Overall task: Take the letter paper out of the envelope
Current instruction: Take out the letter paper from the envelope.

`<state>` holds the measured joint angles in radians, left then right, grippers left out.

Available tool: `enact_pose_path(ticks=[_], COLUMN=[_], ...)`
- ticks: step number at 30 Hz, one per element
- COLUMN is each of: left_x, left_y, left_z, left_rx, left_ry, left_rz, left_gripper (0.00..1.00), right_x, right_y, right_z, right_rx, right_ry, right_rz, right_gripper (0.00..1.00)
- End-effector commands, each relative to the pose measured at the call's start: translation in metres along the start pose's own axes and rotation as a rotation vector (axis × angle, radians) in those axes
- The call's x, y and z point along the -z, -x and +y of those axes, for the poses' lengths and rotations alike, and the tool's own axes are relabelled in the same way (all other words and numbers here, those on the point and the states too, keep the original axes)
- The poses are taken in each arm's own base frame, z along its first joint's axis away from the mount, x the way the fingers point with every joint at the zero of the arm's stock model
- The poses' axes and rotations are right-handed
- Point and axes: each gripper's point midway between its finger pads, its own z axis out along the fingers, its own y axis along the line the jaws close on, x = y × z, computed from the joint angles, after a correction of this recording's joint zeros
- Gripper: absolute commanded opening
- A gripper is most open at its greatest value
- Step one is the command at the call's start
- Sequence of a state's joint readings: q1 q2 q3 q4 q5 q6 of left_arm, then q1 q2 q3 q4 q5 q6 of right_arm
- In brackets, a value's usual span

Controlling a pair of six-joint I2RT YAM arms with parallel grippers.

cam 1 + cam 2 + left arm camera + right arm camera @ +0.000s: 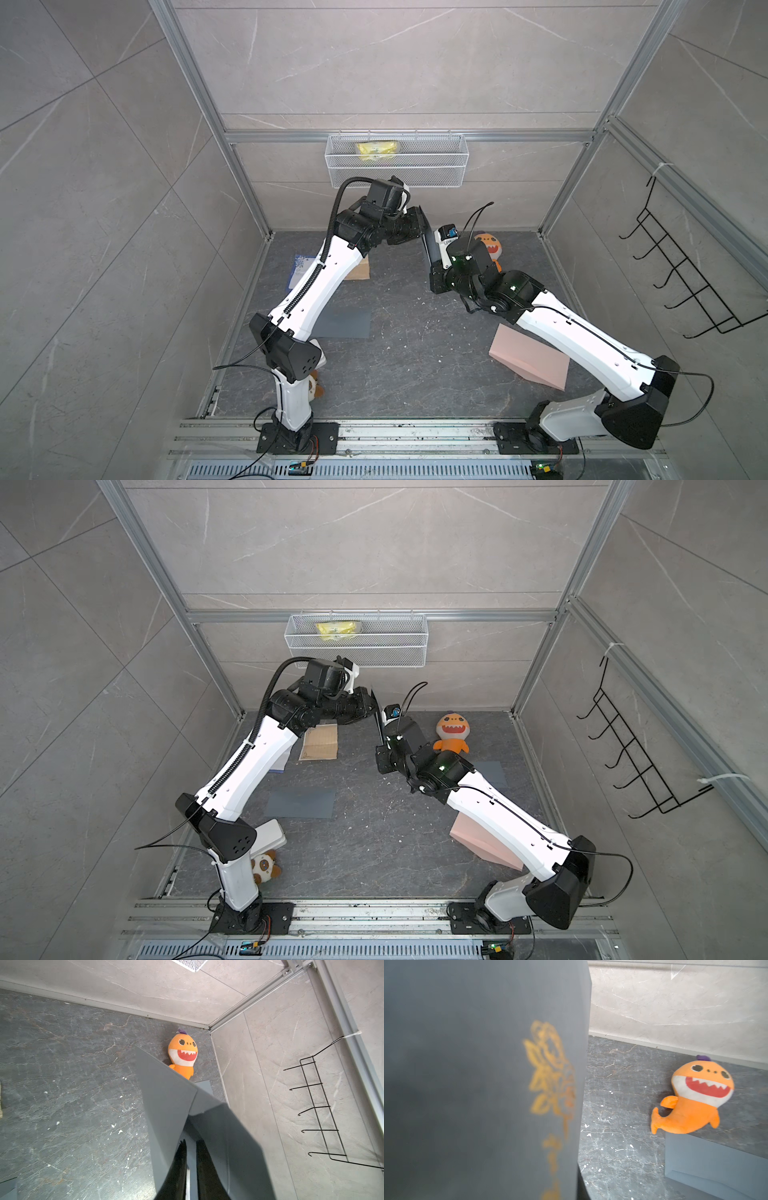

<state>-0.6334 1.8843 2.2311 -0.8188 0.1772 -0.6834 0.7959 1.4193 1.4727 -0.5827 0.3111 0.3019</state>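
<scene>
Nearly closed at the left gripper [191,1144], with only a thin slit between the two black fingers [180,1159] and a sheet edge of the dark grey envelope [166,1105] not yet pinched in that slit. Fully closed at the right gripper [433,266], clamped on the lower end of that envelope; hidden behind the paper in the right wrist view.

Held up in the air between both arms, edge-on and near upright in both top views, well above the floor [415,353]. Printed with a gold flower [550,1076] on the face toward the right wrist camera. Splayed into two grey panels in the left wrist view, meeting at a crease. Impossible to tell whether either is the letter paper, or whether anything sits inside.

Farther out, flat on the floor:
- a second grey envelope [345,324] by the left arm;
- a third grey envelope [716,1167] just beside an orange plush toy [693,1101];
- a pink envelope [528,357] partly under the right arm;
- a brown sheet [320,744] and a blue-edged card [297,270] beneath the left arm.

Contents of these not visible.

On the back wall, a white wire basket [397,166] with one yellow packet [378,150] inside, toward its left end. On the right wall, a black hook rack [681,274].
</scene>
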Motion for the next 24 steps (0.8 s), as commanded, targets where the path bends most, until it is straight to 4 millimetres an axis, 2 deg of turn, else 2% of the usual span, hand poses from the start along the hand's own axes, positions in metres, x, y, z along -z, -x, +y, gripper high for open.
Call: enact_pose_path(ticks=[1,7,13,22,24], left_x=[0.002,0.011,0.013,0.009,0.009], left_y=[0.008,0.012,0.002,-0.021,-0.026], left_z=[0.021,0.029,0.032,0.034,0.036], left_rx=[-0.037,-0.060,-0.018,0.097,0.118], left_ry=[0.106,0.165,0.182,0.189,0.196], left_rz=[-0.031,-0.049,0.002,0.119,0.138], left_gripper=[0.15,0.15,0.16,0.32,0.32], right_x=[0.009,0.007,0.004,0.001,0.001], right_y=[0.004,0.000,-0.002,-0.001,0.000], right_z=[-0.003,-0.002,-0.005,-0.003,-0.002], right_rx=[0.047,0.063,0.072,0.081,0.090], right_ry=[-0.054,-0.077,-0.110,-0.131,-0.142], right_rz=[-0.024,-0.016,-0.009,-0.010,-0.014], right_gripper=[0.00,0.00,0.00,0.00,0.00])
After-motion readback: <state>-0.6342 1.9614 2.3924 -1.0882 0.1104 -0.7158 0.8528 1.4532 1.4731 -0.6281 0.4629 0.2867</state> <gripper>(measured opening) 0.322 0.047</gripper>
